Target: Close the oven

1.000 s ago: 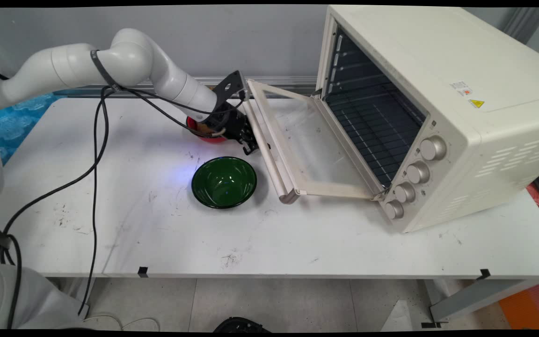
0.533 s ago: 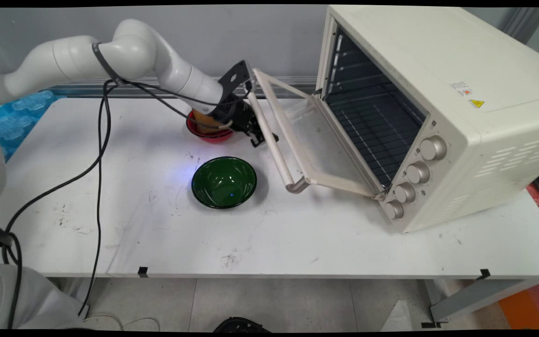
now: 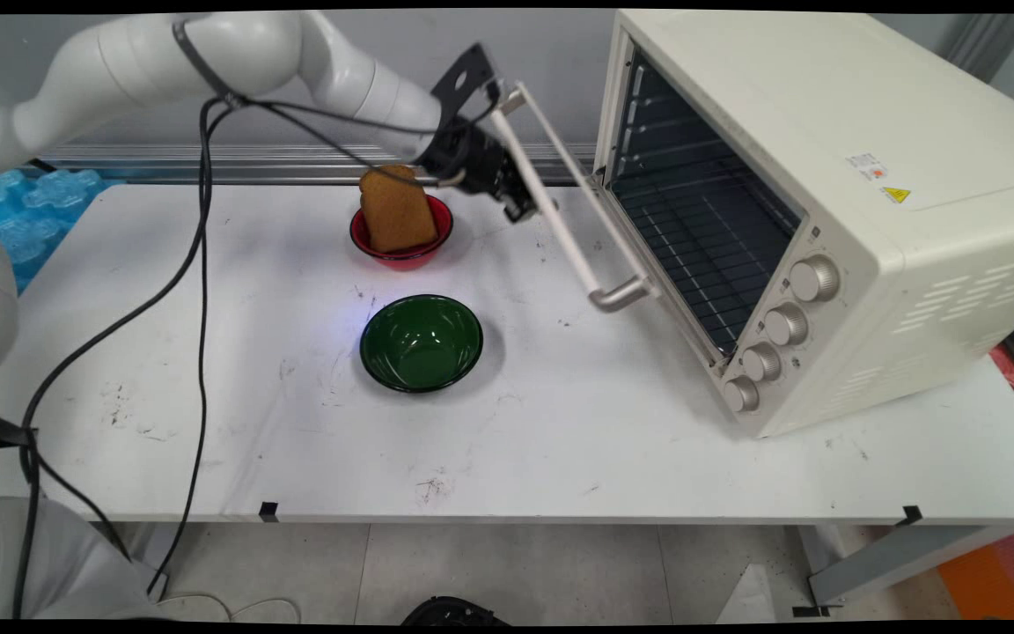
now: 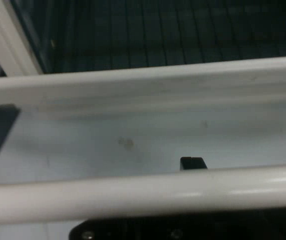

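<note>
My black gripper (image 3: 516, 195) presses against the cream handle bar (image 3: 560, 231) of the oven door (image 3: 591, 189), which stands about halfway raised toward the toaster oven (image 3: 833, 167). In the hand view the handle bar (image 4: 143, 192) crosses right in front of the gripper's black linkage (image 4: 183, 227), with the door frame (image 4: 143, 82) and the dark oven rack (image 4: 158, 30) beyond. Just left of the gripper, a slice of toast (image 3: 397, 211) stands upright in a red bowl (image 3: 401, 254). An empty green bowl (image 3: 422, 343) sits nearer the front.
The oven fills the table's right side, its four knobs (image 3: 787, 324) facing the front. Black cables (image 3: 199, 291) hang from the arm over the table's left part. A blue moulded sheet (image 3: 23, 211) lies at the far left edge.
The gripper has risen and moved right with the handle, swinging the door up from slightly raised off the table to about half shut. The toast in the red bowl is now uncovered.
</note>
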Controlling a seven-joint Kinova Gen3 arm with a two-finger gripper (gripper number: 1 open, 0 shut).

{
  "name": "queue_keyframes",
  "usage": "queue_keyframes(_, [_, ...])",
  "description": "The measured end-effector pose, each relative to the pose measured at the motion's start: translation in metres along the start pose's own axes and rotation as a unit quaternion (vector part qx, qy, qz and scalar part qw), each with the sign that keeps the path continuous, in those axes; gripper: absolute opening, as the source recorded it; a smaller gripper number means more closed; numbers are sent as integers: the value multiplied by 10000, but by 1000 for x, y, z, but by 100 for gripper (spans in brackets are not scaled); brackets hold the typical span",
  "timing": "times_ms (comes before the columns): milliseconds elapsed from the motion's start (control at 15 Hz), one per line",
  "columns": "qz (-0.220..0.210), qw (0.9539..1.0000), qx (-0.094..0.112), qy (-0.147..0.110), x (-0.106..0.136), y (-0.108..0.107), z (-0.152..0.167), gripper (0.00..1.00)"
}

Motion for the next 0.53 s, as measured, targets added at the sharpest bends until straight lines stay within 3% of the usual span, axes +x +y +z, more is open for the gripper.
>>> queue_keyframes(267, [15,9996,87,263,34,-7,-12,0])
queue_keyframes(533, [53,9990,132,415,51,-9,-24,0])
